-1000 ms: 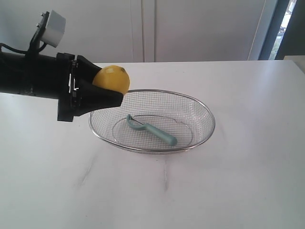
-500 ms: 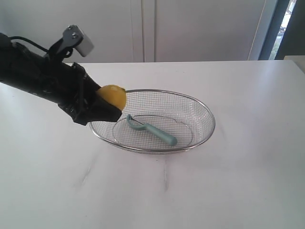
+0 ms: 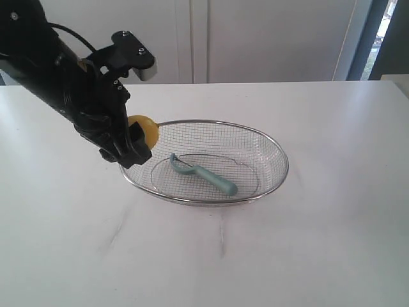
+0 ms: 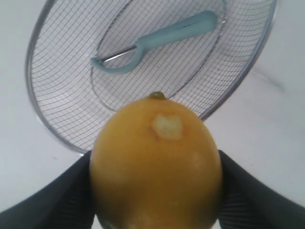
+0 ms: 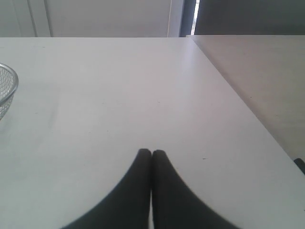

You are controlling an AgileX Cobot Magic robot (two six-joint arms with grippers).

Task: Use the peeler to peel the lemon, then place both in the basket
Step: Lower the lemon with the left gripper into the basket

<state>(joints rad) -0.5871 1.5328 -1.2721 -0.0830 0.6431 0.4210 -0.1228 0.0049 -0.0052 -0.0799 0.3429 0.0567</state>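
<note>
My left gripper (image 3: 137, 142) is shut on the yellow lemon (image 3: 146, 130) and holds it over the left rim of the silver wire-mesh basket (image 3: 275, 151). In the left wrist view the lemon (image 4: 157, 162) fills the space between the black fingers (image 4: 52, 200), a pale peeled patch near its nub. The teal peeler (image 3: 203, 174) lies inside the basket on its bottom; the left wrist view shows the peeler (image 4: 157, 39) beyond the lemon. My right gripper (image 5: 152, 152) is shut and empty above bare table, out of the exterior view.
The white table (image 3: 307, 243) stretches around the basket. In the right wrist view the basket rim (image 5: 12, 78) shows at one edge and the table's edge (image 5: 238, 102) runs alongside a darker floor.
The left arm has swung up and tilted down, lowering the lemon from above the basket's left rim to just at the rim. Peeler and basket have not moved.
</note>
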